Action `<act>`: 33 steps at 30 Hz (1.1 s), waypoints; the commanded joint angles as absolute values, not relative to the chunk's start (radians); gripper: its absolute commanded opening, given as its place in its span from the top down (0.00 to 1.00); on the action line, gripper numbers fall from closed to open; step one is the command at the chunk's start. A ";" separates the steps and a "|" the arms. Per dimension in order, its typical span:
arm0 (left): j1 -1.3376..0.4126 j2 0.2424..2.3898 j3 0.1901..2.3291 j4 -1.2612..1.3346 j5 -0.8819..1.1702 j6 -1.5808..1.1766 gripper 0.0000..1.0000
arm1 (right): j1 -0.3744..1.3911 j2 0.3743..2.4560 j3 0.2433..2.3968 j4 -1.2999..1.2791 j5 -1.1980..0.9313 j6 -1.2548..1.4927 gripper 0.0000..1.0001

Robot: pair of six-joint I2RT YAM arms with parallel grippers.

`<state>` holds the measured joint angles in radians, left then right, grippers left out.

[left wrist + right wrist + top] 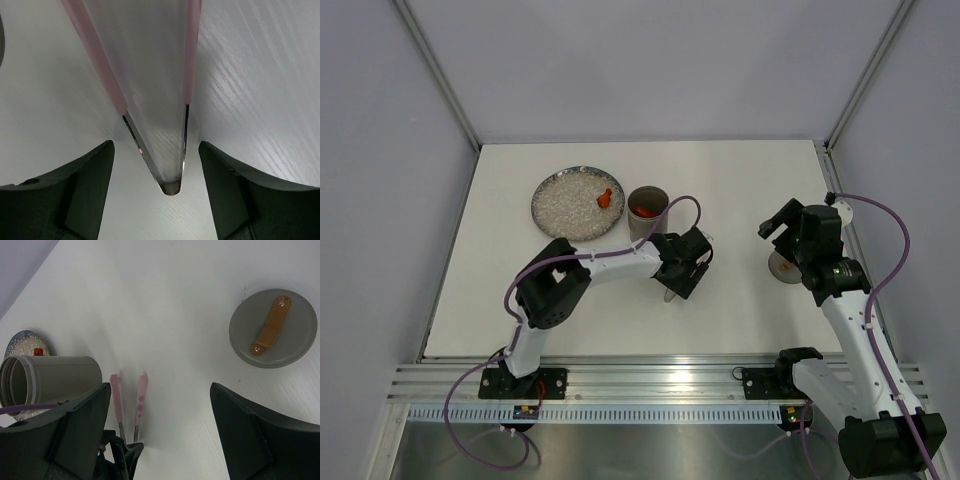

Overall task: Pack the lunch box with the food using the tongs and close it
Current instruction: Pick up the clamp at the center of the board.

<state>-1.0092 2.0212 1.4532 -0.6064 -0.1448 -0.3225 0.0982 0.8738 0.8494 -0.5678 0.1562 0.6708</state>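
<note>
Top external: white table (740, 180), grey walls (650, 60) — left end effector (672, 288) wide astride tongs (102, 75), right end effector (160, 390) wide.

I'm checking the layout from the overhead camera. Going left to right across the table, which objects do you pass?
Speckled plate → grey lunch box → flat grey lid

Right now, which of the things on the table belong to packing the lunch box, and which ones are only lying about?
Belong to the job: grey lunch box; pink tongs; orange food piece; speckled plate that holds it; grey lid with a tan strap.
Only lying about: nothing that I can see.
</note>
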 commanded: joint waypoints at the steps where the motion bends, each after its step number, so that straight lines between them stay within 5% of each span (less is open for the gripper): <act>1: -1.015 2.052 1.499 -0.568 -0.187 -0.341 0.29 | 0.094 0.859 0.851 -0.546 0.152 0.678 0.11; 18: -1.015 2.109 1.534 -0.554 -0.183 -0.357 0.54 | 0.092 0.856 0.862 -0.554 0.150 0.672 0.11; 23: -1.015 2.097 1.514 -0.552 -0.179 -0.367 0.52 | 0.092 0.856 0.864 -0.552 0.146 0.673 0.11; 28: -1.015 2.085 1.517 -0.572 -0.176 -0.417 0.32 | 0.092 0.853 0.868 -0.555 0.146 0.673 0.11; 33: -1.015 2.091 1.512 -0.575 -0.176 -0.512 0.37 | 0.092 0.854 0.868 -0.554 0.146 0.672 0.11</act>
